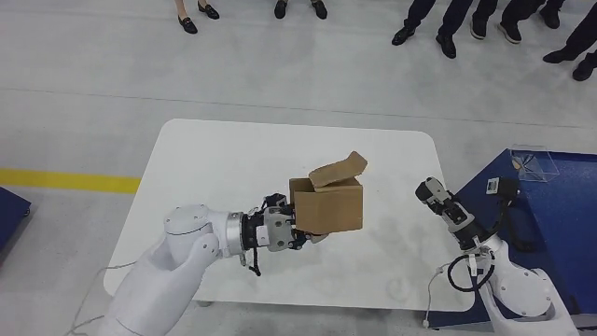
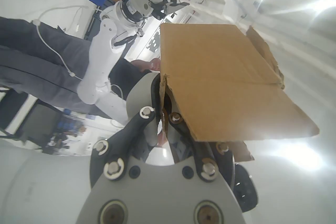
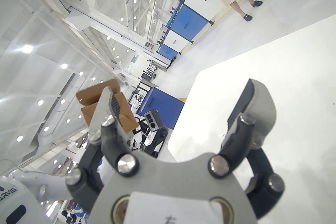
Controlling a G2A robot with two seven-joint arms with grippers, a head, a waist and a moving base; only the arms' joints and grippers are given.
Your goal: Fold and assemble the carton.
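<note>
Arms are glossy white rounded shells: left arm [image 1: 182, 243], right arm [image 1: 522, 289], black rings at the wrists. My left hand [image 2: 160, 117]: grey metal plate, black linkage fingers [image 2: 131, 128], silver pivot screws [image 2: 113, 169]. My right hand [image 3: 181, 93]: same plate, light-grey fingers, black ribbed pads [image 3: 240, 101], white label [image 3: 170, 212]. Thin white cable [image 2: 56, 53] along right arm, black cable loop [image 2: 123, 40] at its wrist.

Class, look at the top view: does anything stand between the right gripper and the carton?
Nothing visible: only bare table lies between the open right gripper and the carton, held by the left gripper.
</note>
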